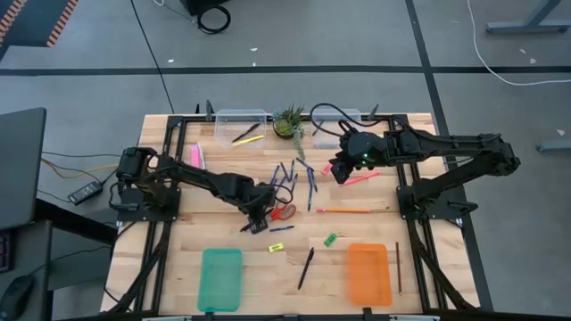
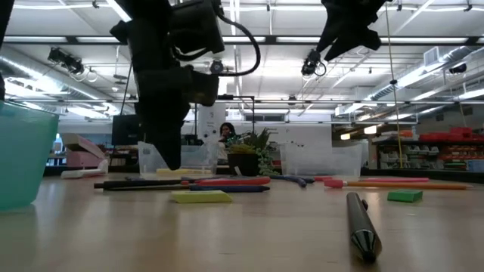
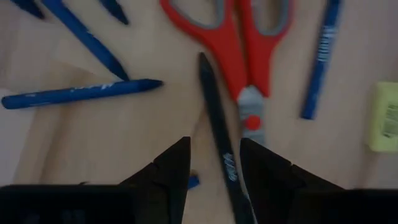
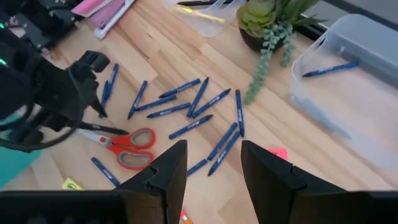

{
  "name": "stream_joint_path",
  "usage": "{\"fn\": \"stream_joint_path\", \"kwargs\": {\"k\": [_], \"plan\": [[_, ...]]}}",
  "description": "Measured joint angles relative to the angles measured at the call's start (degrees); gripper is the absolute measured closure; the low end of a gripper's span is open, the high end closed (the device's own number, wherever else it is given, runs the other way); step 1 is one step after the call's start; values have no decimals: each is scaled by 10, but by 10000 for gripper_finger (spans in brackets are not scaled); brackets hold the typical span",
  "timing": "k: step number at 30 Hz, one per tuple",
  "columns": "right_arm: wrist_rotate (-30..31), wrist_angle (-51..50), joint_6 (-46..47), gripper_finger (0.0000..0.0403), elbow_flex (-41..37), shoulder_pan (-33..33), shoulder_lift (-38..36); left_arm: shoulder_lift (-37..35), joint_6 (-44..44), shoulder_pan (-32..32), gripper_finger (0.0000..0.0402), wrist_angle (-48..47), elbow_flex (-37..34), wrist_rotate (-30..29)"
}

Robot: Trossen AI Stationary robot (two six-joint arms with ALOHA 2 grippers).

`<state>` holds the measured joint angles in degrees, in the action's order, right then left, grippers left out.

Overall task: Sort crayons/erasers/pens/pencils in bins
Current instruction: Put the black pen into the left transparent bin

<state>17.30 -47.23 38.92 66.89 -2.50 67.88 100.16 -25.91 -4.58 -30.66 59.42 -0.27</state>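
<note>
Both grippers (image 3: 214, 165) (image 4: 213, 165) open, only the left one low.

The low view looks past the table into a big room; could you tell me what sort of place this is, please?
Probably a robotics lab or workshop in an open industrial hall: long ceiling light strips, storage shelving along the far wall, and a person seated behind the table.

Can't read any of it, tbh. Pale print runs along the blue pens (image 3: 81, 93) and down the black pencil (image 3: 219, 134), but it's just smudges. Nothing legible anywhere else either.
</note>
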Motion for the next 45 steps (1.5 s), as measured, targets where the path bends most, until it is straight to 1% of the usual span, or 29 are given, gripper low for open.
{"fn": "stream_joint_path", "kwargs": {"k": [5, 9, 14, 21, 25, 28, 36, 42, 45], "plan": [[2, 1, 41, 245, 0, 1, 0, 12, -3, 9, 257, -21, 0, 0], [0, -3, 46, 245, 0, 2, 0, 12, -5, 8, 248, -18, 0, 4], [-4, -8, 42, 245, 0, 8, 0, 12, -20, 1, 223, -25, 0, 12], [-2, -9, 44, 245, 0, 8, 0, 12, -35, -2, 174, -21, 0, 3], [-2, -9, 44, 245, 0, 8, 0, 12, -35, -2, 158, -21, 0, -3], [-2, -9, 44, 245, 0, 8, 0, 12, -34, -2, 160, -20, 0, -4], [-2, -10, 46, 245, 0, 8, 0, 50, -32, -15, 189, -19, 3, -13], [-2, -10, 46, 245, 0, 8, 0, 49, -29, -14, 209, -19, 2, -36], [-2, -10, 46, 245, 0, 8, 0, 49, -29, -9, 227, -20, 2, -32]]}}
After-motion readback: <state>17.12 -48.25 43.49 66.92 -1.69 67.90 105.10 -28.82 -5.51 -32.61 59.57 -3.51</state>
